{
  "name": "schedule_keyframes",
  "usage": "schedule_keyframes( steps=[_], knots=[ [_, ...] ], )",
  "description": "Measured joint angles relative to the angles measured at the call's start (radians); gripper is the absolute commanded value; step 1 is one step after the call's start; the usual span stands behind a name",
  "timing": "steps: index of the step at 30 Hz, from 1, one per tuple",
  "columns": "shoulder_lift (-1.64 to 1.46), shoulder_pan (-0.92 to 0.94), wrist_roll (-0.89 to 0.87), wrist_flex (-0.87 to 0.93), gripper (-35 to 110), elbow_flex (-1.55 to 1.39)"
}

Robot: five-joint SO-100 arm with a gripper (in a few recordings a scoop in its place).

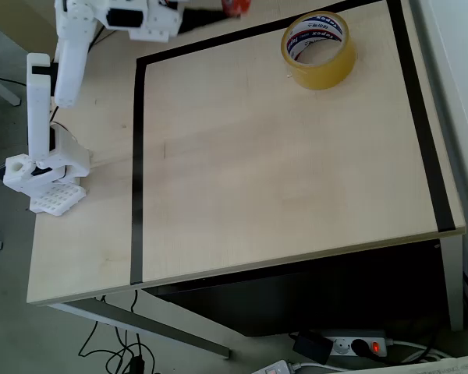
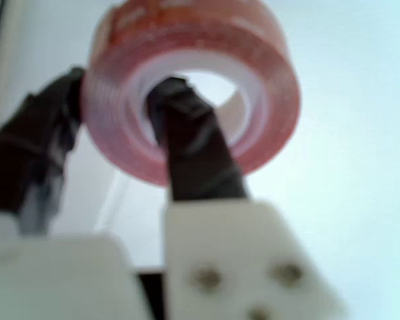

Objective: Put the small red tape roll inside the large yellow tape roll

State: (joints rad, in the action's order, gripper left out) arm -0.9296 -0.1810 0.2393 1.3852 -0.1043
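On the bench (image 1: 281, 171) the large yellow tape roll (image 1: 318, 49) sat alone near the far edge inside black tape lines; the fingers (image 2: 187, 143) pinched the small red tape roll (image 2: 190, 87) through its wall, blurred, one finger inside its core.

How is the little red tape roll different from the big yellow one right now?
The small red tape roll is held off the table in the gripper, one jaw through its hole and one outside its wall; the large yellow tape roll lies flat on the table, untouched. The red roll's core looks plain whitish; the yellow roll's white core carries printed lettering. Both are glossy, translucent rings.
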Motion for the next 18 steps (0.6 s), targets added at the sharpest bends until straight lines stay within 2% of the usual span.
schedule_keyframes(
  steps=[6, 18],
  knots=[
    [0.055, -0.026, 0.0, -0.084, 0, -0.002],
    [0.411, -0.02, 0.0, -0.161, 0, 0.003]
  ],
)
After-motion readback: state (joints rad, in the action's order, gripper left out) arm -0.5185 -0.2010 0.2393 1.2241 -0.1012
